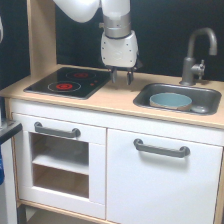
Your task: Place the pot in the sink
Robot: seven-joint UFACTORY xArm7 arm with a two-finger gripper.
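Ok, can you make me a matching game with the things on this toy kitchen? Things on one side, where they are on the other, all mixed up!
Things:
1. pot
2. hob
3. tap
4. gripper

Places:
A. standing behind the sink, at the back of the counter
B. above the counter, between the hob and the sink
C. inside the sink
D. on the counter at the exterior view's left, with red rings

Right pairs: 1-C, 2-D, 3-A, 4-B
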